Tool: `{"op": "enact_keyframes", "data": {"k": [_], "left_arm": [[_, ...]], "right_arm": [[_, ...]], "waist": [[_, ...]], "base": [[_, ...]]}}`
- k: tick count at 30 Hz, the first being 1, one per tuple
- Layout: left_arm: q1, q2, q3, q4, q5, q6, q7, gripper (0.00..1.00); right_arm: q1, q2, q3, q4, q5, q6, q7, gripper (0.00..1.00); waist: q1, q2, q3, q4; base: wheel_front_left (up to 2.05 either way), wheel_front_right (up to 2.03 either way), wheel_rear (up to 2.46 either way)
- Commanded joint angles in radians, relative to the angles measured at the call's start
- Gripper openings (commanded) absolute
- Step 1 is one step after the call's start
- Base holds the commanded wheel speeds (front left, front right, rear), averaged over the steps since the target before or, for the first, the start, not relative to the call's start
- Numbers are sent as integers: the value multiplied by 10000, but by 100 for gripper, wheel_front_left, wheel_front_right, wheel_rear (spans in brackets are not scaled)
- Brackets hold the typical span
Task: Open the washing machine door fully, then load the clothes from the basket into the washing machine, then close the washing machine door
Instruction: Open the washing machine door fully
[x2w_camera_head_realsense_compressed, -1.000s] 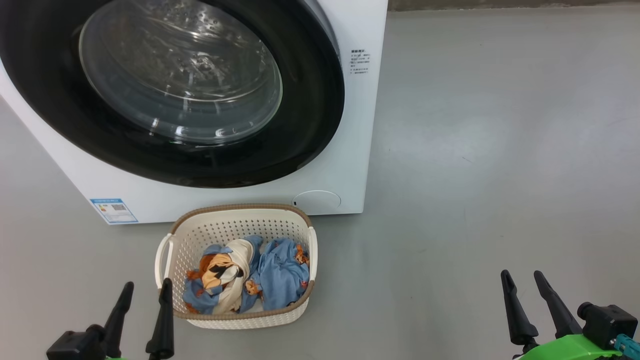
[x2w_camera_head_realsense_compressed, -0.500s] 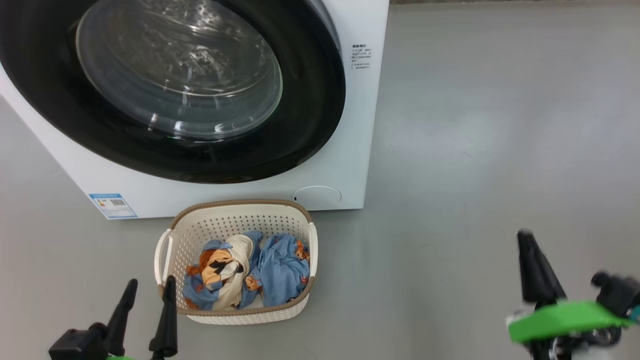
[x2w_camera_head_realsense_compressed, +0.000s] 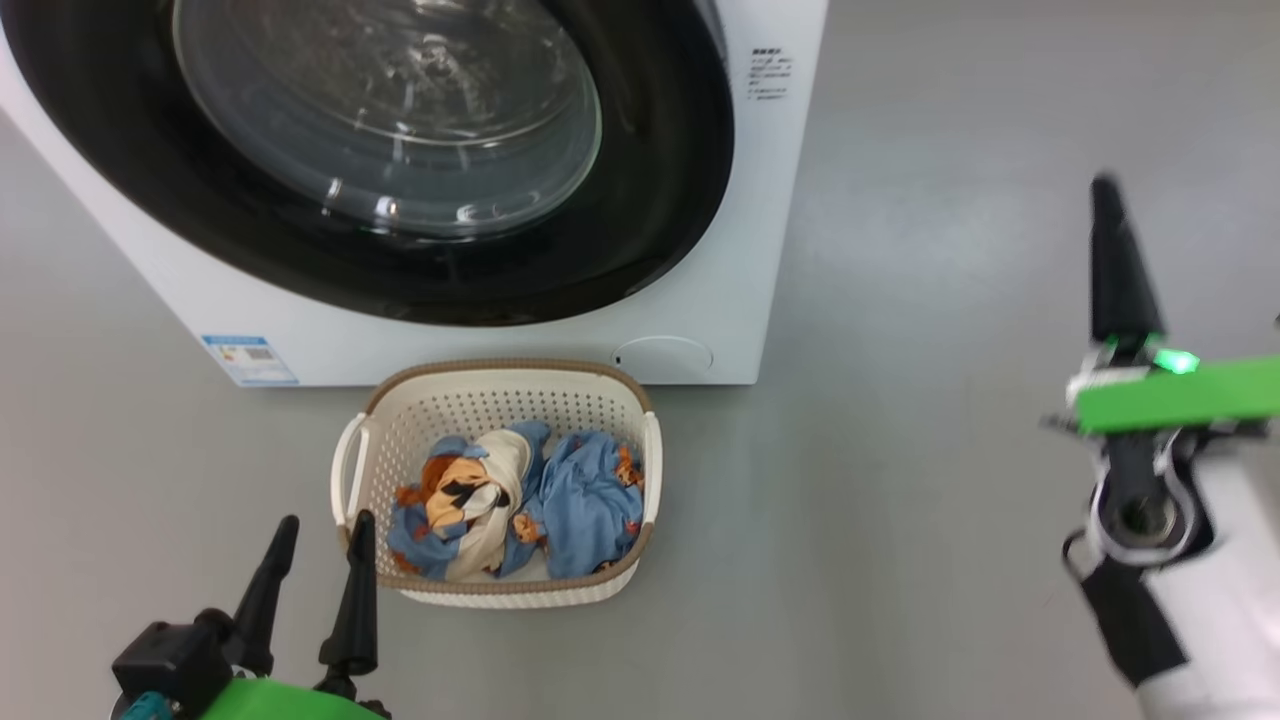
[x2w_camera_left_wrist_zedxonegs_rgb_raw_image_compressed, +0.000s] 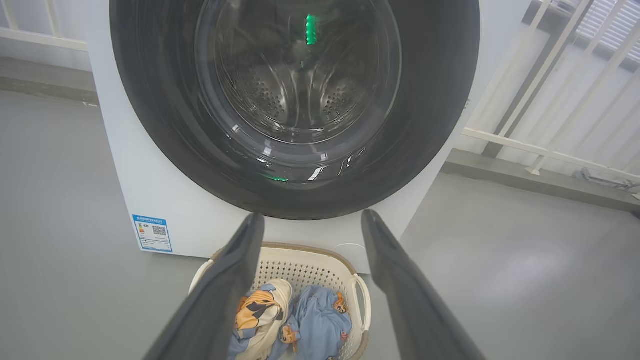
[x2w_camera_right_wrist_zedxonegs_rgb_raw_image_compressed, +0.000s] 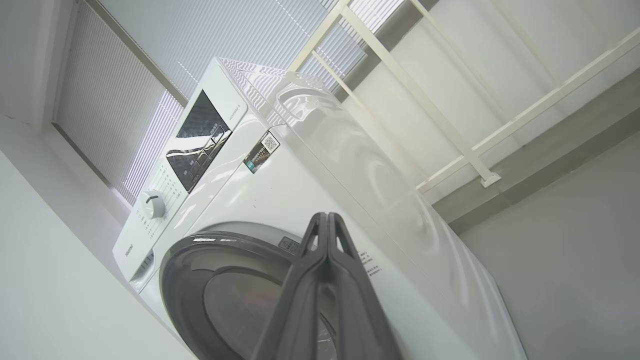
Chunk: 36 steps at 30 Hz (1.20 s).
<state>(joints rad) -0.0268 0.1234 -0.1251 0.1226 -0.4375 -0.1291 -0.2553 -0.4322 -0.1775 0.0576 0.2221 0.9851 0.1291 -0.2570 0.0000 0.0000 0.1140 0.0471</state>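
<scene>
A grey floor (x2w_camera_head_realsense_compressed: 950, 250) is spreading across the frame, with the washer (x2w_camera_head_realsense_compressed: 740, 300) standing at the upper left of the head view. Its door (x2w_camera_head_realsense_compressed: 660, 220) is sitting flush against the white front, so it is looking shut and the opening step is not yet done. The basket (x2w_camera_head_realsense_compressed: 500, 415) is resting on the floor just in front of the washer, at lower centre. Both bundles of clothes (x2w_camera_head_realsense_compressed: 520, 500) are lying inside it, so loading is not begun either. The left tool (x2w_camera_head_realsense_compressed: 325, 520) is hovering at the lower left, just beside the basket's near corner, its fingers spread wide and holding nothing. The right tool (x2w_camera_head_realsense_compressed: 1104, 185) is pointing up at the right edge, well apart from the washer, its fingers pressed together on nothing. In the right wrist view it is aiming toward the door's rim. All three steps are remaining: opening, loading, closing.
</scene>
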Motion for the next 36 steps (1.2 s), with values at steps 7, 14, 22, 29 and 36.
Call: {"op": "enact_keyframes", "data": {"k": [7,14,22,29,36], "left_arm": [[-809,72,110,-243,-148,-16,-65,100],[-1075,17,-82,-163,-237,-16,-65,100],[-1507,-85,-306,-116,-369,-16,-65,100],[-1904,-141,-480,-70,-481,-16,-65,100],[-2264,-196,-701,-61,-554,-16,-65,100]], "right_arm": [[-2521,-931,763,506,1794,16,-47,0],[-3566,-1516,1820,1144,3539,16,311,0],[-4705,-2472,2659,1608,5073,16,1857,0],[-5560,-2833,2889,2157,5875,16,3330,0],[-6212,-2902,2973,2566,6359,16,4868,0]], "waist": [[0,0,690,617],[0,0,1032,1017],[0,0,1708,1483],[0,0,2289,1734],[0,0,2757,1914]], "base": [[0,0,0],[0,0,0],[0,0,0],[0,0,0],[0,0,0]]}}
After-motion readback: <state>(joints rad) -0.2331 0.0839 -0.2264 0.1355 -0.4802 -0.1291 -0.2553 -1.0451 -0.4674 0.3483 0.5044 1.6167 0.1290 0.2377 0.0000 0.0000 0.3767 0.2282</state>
